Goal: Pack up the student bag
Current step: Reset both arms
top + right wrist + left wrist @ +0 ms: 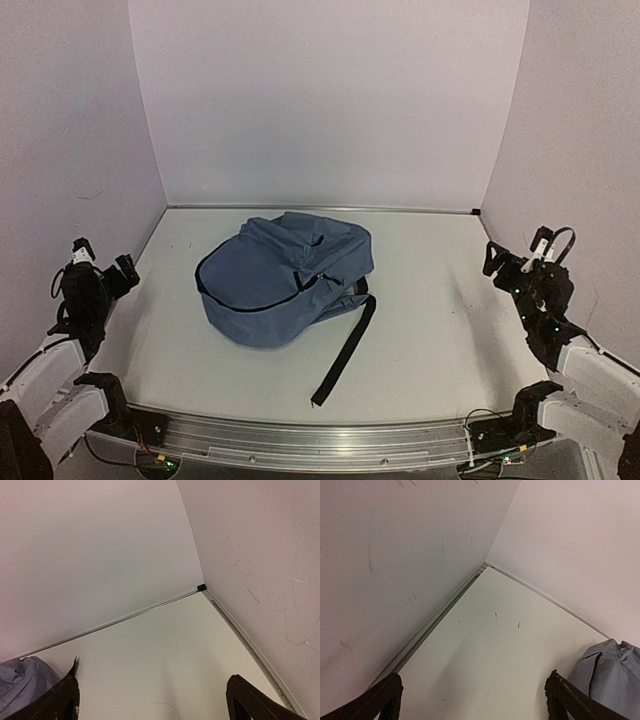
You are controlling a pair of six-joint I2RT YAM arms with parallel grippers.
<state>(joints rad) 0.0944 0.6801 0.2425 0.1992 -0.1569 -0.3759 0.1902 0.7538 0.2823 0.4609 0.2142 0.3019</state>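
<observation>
The student bag (283,279), a soft slate-blue backpack with a black zipper, lies flat in the middle of the table, one black strap (345,350) trailing toward the near edge. A corner of the bag shows at the lower right of the left wrist view (615,672) and at the lower left of the right wrist view (22,682). My left gripper (100,262) hangs at the far left by the wall, open and empty (472,700). At the far right, my right gripper (515,258) is open too, with nothing between its fingers (152,700).
Pale walls enclose the white table (440,300) on the left, back and right. A metal rail (310,440) runs along the near edge between the arm bases.
</observation>
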